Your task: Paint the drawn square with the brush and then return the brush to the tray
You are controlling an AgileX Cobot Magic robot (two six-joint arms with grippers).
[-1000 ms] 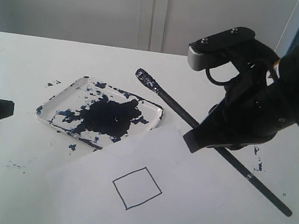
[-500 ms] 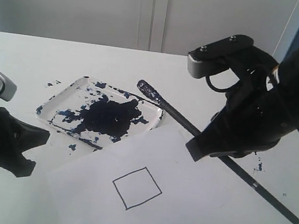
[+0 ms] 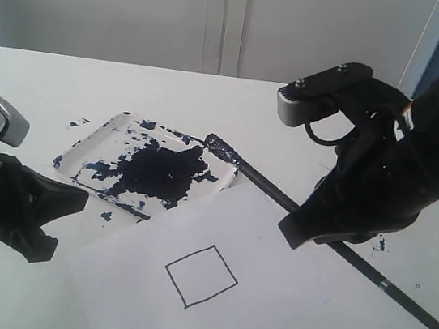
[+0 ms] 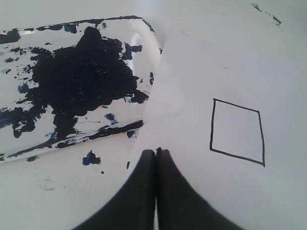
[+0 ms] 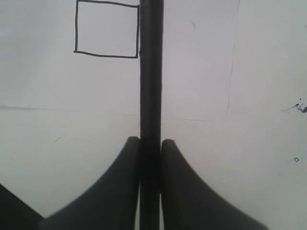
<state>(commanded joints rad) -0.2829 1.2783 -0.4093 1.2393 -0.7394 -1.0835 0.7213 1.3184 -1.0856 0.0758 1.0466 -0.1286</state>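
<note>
Watching the exterior, I see my right claw (image 3: 296, 228) clamped on the brush (image 3: 265, 186), bristles at the tray's (image 3: 90, 141) 2 o'clock corner, blank square (image 3: 201, 276) at its 5 o'clock; left wrist: left claw (image 4: 156, 152) closed, empty; right wrist: fingers (image 5: 127, 158) pinching the handle.

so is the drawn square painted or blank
Blank. The drawn square shows only its thin black outline, with no paint inside, in every view.
</note>
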